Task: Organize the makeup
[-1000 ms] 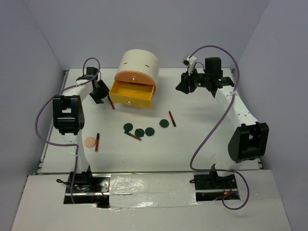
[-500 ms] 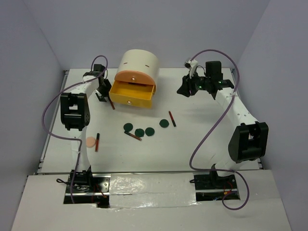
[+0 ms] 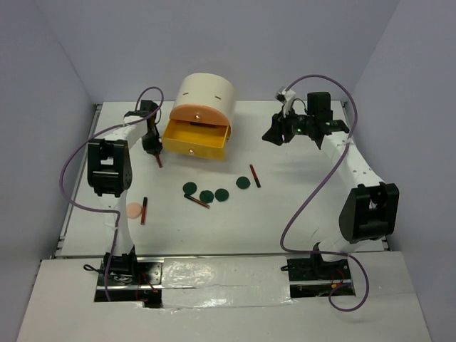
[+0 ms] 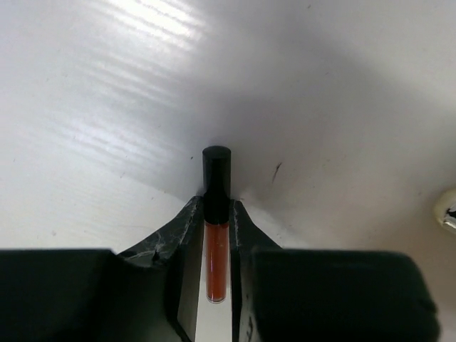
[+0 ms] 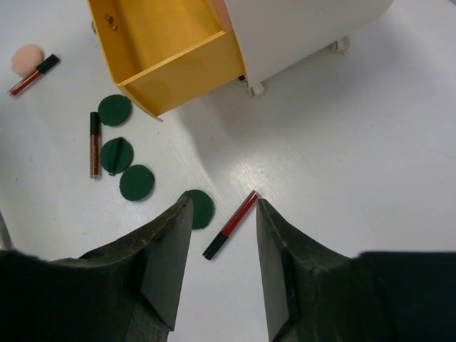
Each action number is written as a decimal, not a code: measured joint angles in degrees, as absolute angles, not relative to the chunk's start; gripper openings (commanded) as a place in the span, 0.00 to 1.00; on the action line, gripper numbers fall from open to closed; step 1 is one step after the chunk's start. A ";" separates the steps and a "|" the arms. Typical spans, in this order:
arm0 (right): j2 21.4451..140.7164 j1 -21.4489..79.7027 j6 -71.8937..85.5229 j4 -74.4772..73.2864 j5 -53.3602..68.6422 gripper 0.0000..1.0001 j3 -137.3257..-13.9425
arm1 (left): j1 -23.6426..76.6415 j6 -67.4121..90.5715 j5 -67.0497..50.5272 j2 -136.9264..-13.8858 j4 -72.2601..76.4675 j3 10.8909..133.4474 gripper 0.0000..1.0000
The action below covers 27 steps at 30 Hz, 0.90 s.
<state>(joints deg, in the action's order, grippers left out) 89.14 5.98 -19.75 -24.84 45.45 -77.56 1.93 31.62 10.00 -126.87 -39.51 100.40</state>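
Observation:
My left gripper [image 3: 152,144] is shut on a thin dark-red stick [image 4: 216,235] with a black cap, held low over the table just left of the yellow drawer [image 3: 196,140]; the stick pokes out below the fingers [image 3: 158,161]. My right gripper [image 3: 275,134] is open and empty, high above the table; in its wrist view [image 5: 224,203] another dark-red stick [image 5: 230,224] lies below between the jaws. Four dark green discs [image 3: 206,195] lie mid-table in a row. A third stick [image 3: 197,201] lies by them, a fourth [image 3: 144,210] beside the peach puff [image 3: 133,209].
The cream drum-shaped cabinet [image 3: 205,94] stands at the back with its yellow drawer pulled open and empty [image 5: 164,50]. Purple cables loop above both arms. The table's left edge [image 3: 78,185] is near the puff.
My left gripper has turned a little, and the stick it holds has swung slightly left and nearer. The left elbow has risen. The right gripper has barely moved.

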 measured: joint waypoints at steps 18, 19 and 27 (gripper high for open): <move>86.87 7.70 -23.88 -28.12 42.02 0.43 -65.76 | 0.69 36.58 4.16 -91.94 -32.27 65.14 0.00; 86.67 8.19 -24.08 -28.27 41.45 0.32 -65.28 | 0.69 37.56 2.96 -87.94 -31.73 63.94 0.00; 86.56 10.33 -21.21 -27.70 37.43 0.31 -64.14 | 4.64 49.34 -5.48 -65.36 -17.67 54.22 0.00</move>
<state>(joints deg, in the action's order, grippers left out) 86.56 10.33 -21.21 -27.70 37.43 -64.14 4.64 49.34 -5.48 -65.36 -17.67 54.22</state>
